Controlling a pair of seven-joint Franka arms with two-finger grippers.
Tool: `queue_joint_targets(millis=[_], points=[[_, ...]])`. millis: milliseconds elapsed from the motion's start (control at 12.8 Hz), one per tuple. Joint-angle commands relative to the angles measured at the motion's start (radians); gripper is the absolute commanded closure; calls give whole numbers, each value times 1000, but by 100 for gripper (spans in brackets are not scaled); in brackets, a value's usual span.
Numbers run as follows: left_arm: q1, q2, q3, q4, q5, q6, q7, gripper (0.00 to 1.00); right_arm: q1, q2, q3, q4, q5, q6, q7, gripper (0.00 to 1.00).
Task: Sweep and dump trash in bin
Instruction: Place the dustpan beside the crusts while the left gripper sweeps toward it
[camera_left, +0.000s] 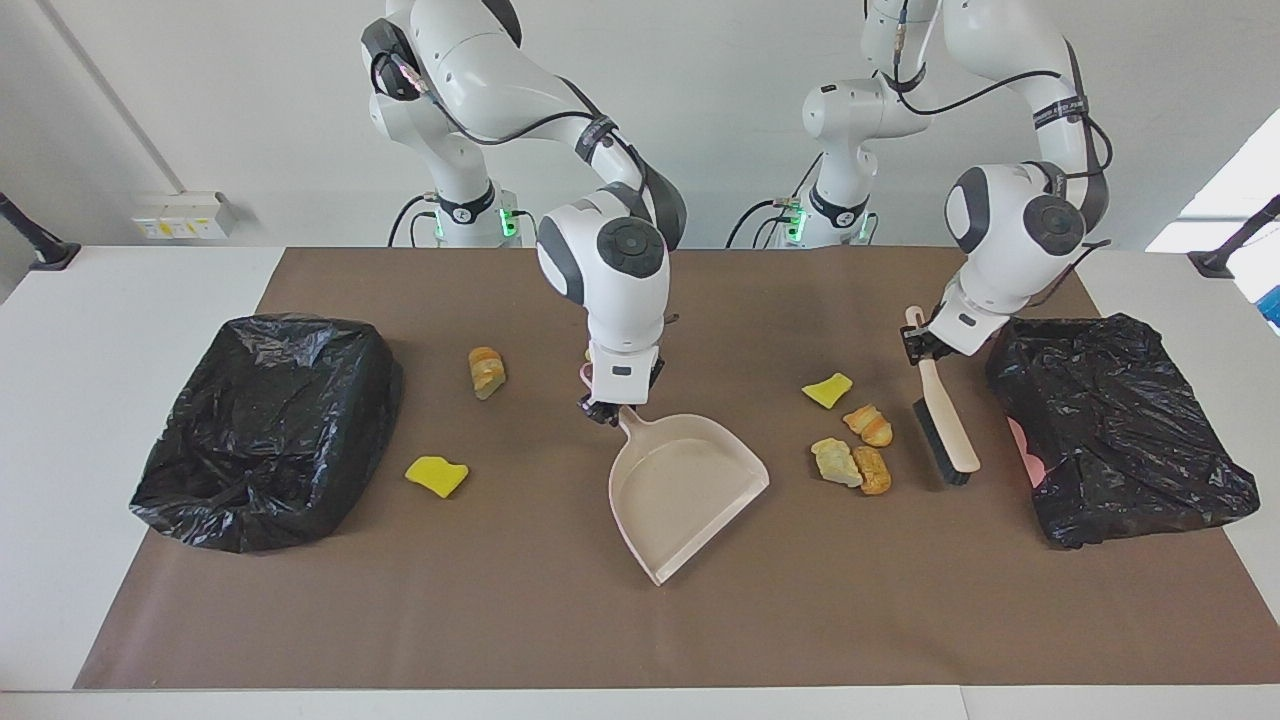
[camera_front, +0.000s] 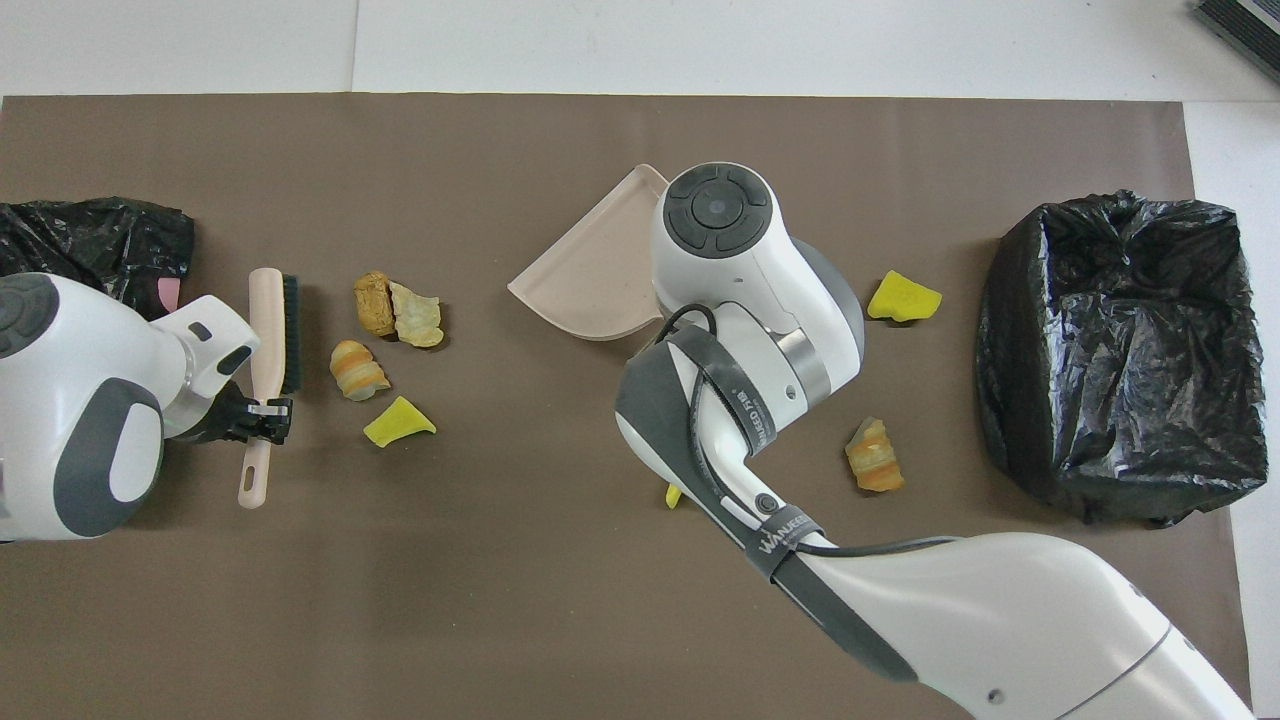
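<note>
Gripping the handle of the beige dustpan, the right gripper was seen with its fingers clamped shut on it, the pan slanting away below them with its open mouth turned toward the left arm's end of the table. The brush was held by its handle in the closed fingers of the left gripper, bristles hanging below them and apparently just touching the brown mat. Just beside those bristles lay a cluster of trash: one yellow scrap and three tan chunks. More pieces lay scattered toward the right arm's end, near the black-lined bin. A second bin stood just beside the left gripper.
</note>
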Motion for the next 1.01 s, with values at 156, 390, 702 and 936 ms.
queue_joint_targets(millis=[156, 390, 702, 936], points=[[-97, 4, 8, -23, -2, 82, -168, 100, -15, -91, 7, -135, 2, -11, -389, 100], [-116, 5, 8, -23, -35, 111, -178, 100, -12, -142, 7, -243, -35, 44, -595, 100], [-105, 36, 11, 9, -35, 147, -126, 100, 6, -197, 7, -338, -59, 63, -647, 100], [-82, 56, 14, 42, 2, 136, -60, 100, 40, -214, 7, -376, -98, 75, -649, 100]])
